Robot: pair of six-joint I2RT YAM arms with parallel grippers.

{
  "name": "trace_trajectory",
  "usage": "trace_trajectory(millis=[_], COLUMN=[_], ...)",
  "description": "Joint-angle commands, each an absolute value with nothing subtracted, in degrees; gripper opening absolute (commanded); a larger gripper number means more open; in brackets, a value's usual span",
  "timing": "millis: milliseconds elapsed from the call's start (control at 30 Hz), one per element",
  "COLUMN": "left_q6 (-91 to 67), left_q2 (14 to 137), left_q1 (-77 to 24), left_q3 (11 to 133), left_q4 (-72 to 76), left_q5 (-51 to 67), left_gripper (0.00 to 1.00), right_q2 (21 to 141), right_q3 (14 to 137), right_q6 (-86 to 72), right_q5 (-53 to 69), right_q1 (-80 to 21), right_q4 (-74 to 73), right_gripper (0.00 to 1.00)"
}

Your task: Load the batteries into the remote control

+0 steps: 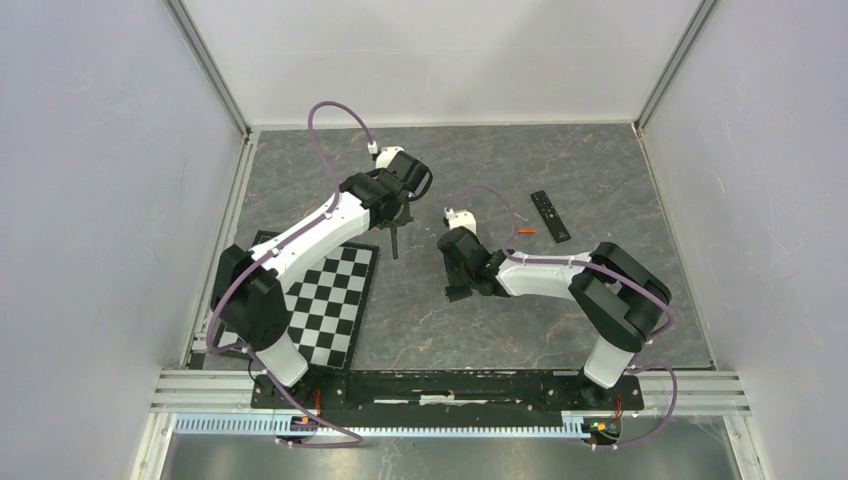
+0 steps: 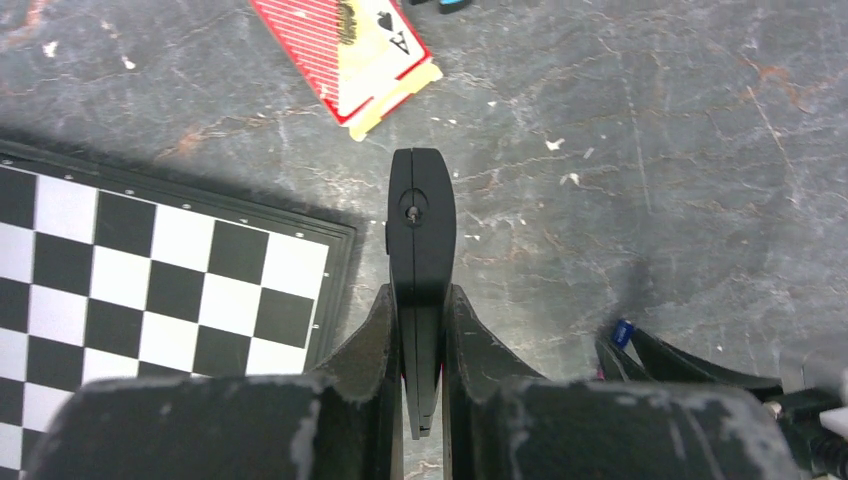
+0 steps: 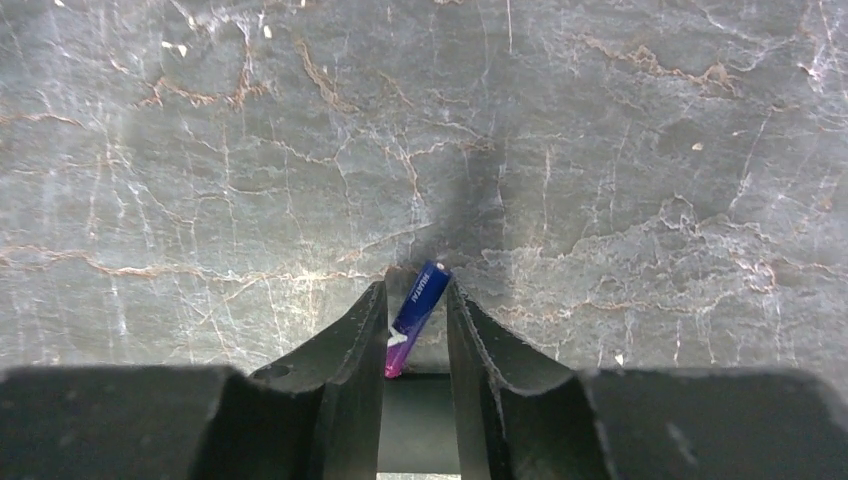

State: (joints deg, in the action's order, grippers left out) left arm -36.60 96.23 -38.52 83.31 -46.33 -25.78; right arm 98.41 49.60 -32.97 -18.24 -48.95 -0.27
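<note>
The left gripper (image 2: 420,297) is shut tight on a black remote (image 2: 421,215) and holds it on its thin edge over the counter (image 2: 650,150). Its camera also shows a playing card (image 2: 350,55) and a checkered board (image 2: 150,290). The right gripper (image 3: 417,288) has a blue and purple battery (image 3: 420,305) tilted between its fingers. I cannot tell if they squeeze it. Only the top view shows an orange battery (image 1: 527,232) lying near a second remote (image 1: 551,216).
</note>
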Motion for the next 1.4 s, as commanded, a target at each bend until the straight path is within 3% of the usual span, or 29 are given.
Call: trace_trajectory(millis=[0,333,500,933,1167,1367], left_q6=[-35.88,-35.38,-35.13,-38.93,-43.44,-47.26], left_q2=[92.68,90.91,88.62,82.18,83.87,80.21], left_q1=[-37.39,-36.58,-35.89,-34.28,-32.7,-31.56], left_q3=[81.34,78.53,75.5,60.85,58.53,58.18], left_q4=[-43.42,-41.41,-37.75,-15.77,-3.16,3.66], left_q5=[-29.87,-28.25,-24.15,-7.05,13.69,25.33], left_gripper=[0.02,0.02,0.02,0.02,0.02,0.02], right_q2=[100.14,103.75,100.13,82.38,70.33,57.71], right_q3=[53.07,55.11,52.19,43.08,38.82,36.66], right_q6=[-31.46,-31.74,-30.16,-30.59,-30.87,-26.83], right_q5=[-26.45,-26.33,-27.95,-22.63,-14.21,-15.08], right_q1=[-51.24,-52.01,-51.61,-49.17,-48.82,-48.69], right_q4=[-8.37,-7.96,-1.06,8.57,14.54,17.57], right_gripper=[0.33,0.06,0.0,0.0,0.02,0.02])
